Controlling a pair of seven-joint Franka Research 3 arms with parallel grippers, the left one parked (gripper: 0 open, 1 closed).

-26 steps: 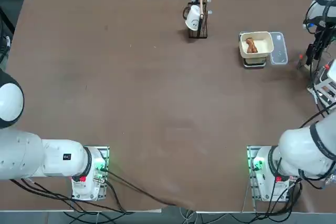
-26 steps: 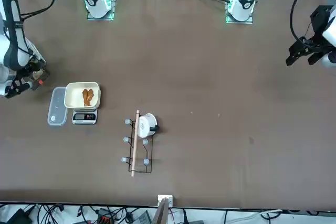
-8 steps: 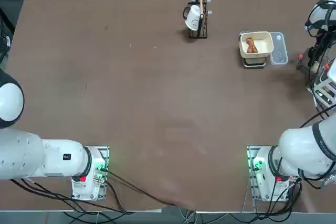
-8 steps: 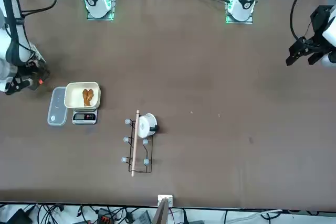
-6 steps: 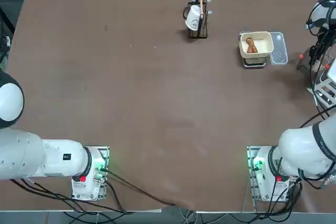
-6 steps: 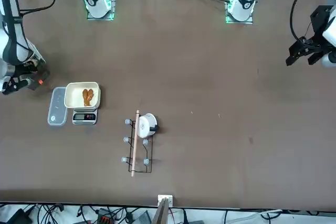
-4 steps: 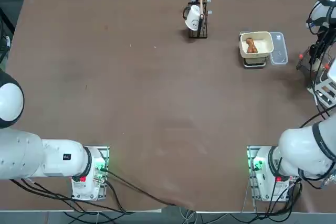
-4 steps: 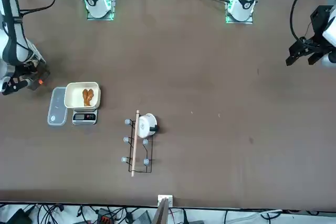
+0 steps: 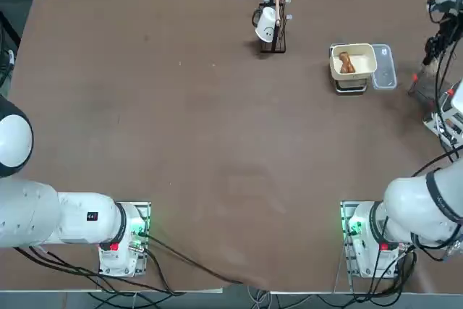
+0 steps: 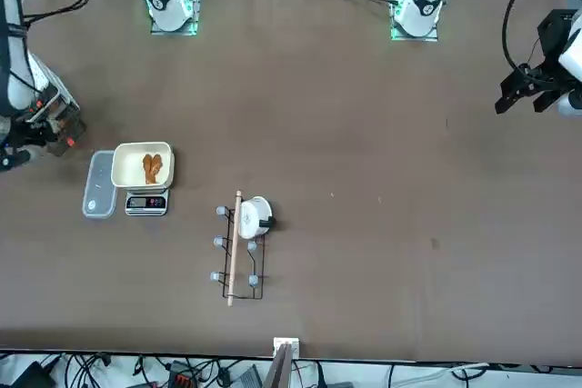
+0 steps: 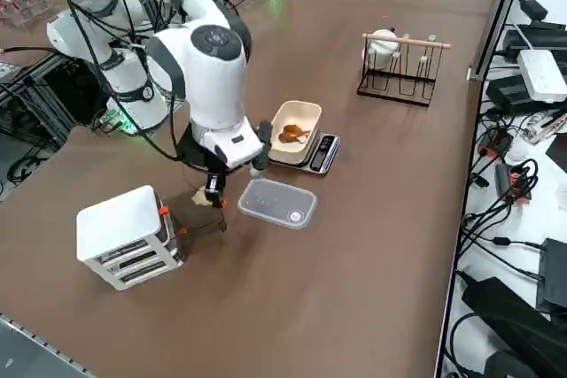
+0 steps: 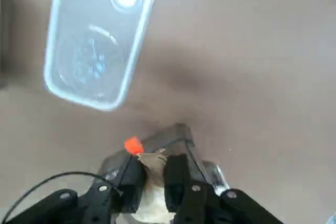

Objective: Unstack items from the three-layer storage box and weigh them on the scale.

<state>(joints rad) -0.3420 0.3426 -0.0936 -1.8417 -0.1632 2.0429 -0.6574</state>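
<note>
A pale tan item (image 12: 153, 182) is seen pinched in the right tool (image 12: 155, 179) above the table (image 11: 372, 245), the clear panel (image 11: 277, 204) just beside it.

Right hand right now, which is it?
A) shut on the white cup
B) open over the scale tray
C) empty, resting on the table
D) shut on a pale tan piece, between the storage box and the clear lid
D: the right hand pinches a pale tan piece between its fingers, above the table between the storage box and the clear lid.
</note>
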